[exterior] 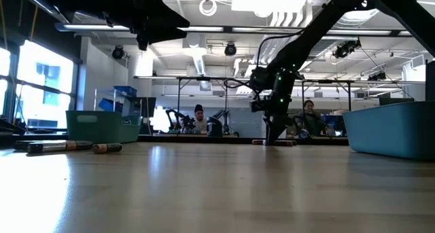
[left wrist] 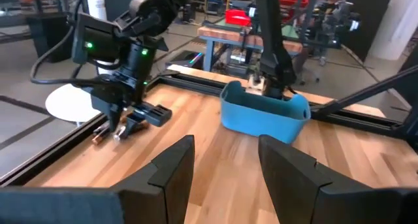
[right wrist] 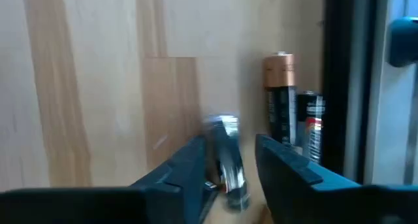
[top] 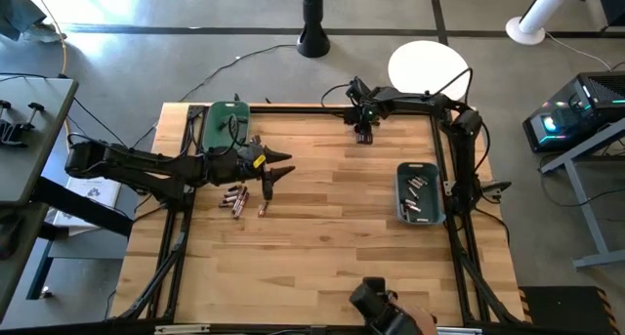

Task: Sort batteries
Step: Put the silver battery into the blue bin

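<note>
Basically, the right gripper (top: 364, 135) was down at the far edge of the table (top: 332, 218), near the black frame rail (right wrist: 339, 80), going for a silvery battery (right wrist: 228, 162). In its wrist view that cell sat between the fingers (right wrist: 183, 172), which stood a little apart around it. The cell looked smeared, and I couldn't tell whether the pads were touching it yet, so I'd call it a grasp in progress, not a hold.

Just beside it lay a copper-topped battery (right wrist: 282, 103) and a second dark cell (right wrist: 313, 129) against the rail. They were tight together, which probably explains why the gripper came in nearly vertical: less chance of nudging the neighbours. The risk I saw was the outer finger clipping the copper-topped one on closing.

The left gripper (top: 273, 171) hung above the table on the left, fingers apart and empty in its wrist view. It sat next to a loose cluster of batteries (top: 234, 198) still on the wood, with one more cell (top: 263, 207) slightly off to the side. It was likely parked there because that pile was its own work.

The green bin (top: 227, 120) stood at the far left corner behind that arm. The blue-grey bin (top: 420, 193) was on the right side and already held several cells (top: 414, 188). My guess was the silvery cell was headed there, but I couldn't confirm the sort rule.

Judging by what remained on the table, the task was partway done.
</note>
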Robot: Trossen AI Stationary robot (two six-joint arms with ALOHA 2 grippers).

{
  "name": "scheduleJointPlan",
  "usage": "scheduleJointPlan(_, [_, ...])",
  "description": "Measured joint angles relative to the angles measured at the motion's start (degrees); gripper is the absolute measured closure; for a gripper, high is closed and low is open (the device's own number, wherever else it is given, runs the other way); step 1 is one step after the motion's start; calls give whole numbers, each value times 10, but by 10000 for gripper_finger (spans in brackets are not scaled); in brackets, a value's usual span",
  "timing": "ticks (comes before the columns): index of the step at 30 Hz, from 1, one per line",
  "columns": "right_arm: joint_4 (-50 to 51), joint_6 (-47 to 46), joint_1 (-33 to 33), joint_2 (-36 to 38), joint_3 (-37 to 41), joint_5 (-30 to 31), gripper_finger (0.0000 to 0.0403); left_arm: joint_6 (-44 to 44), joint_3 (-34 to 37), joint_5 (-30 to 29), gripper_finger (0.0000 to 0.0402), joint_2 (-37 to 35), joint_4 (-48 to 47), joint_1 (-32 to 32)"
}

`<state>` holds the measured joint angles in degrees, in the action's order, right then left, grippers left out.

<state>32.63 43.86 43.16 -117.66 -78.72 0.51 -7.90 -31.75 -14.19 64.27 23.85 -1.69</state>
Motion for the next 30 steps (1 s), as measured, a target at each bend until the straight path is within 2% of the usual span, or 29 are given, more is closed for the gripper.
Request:
scheduleJointPlan(9, [8,-14,-31,-9,-1,-28,379,-6,0,-5,239,5,1,7])
scheduleJointPlan(11, [-3,-37,-52,-9,0,-50,383,-5,0,-14,239,10,0,8])
scheduleJointPlan(13, [-20,-65,-75,-10,0,-96,383,-6,0,-22,239,19,1,10])
scheduleJointPlan(16, [-86,-100,-112,-1,23,-213,383,-15,0,-31,239,31,-1,12])
scheduleJointPlan(18, [-156,-126,-149,15,48,-231,383,-25,0,-32,239,37,1,15])
scheduleJointPlan(20, [-189,-149,-193,46,81,-192,383,-30,0,-32,239,38,0,22])
scheduleJointPlan(25, [-224,-210,-311,170,188,-12,383,-29,0,-44,239,39,1,50])
scheduleJointPlan(28, [-245,-309,-392,276,253,54,383,-21,0,-75,239,39,2,65])
scheduleJointPlan(30, [-237,-382,-450,348,289,139,383,-15,0,-92,239,39,3,73])
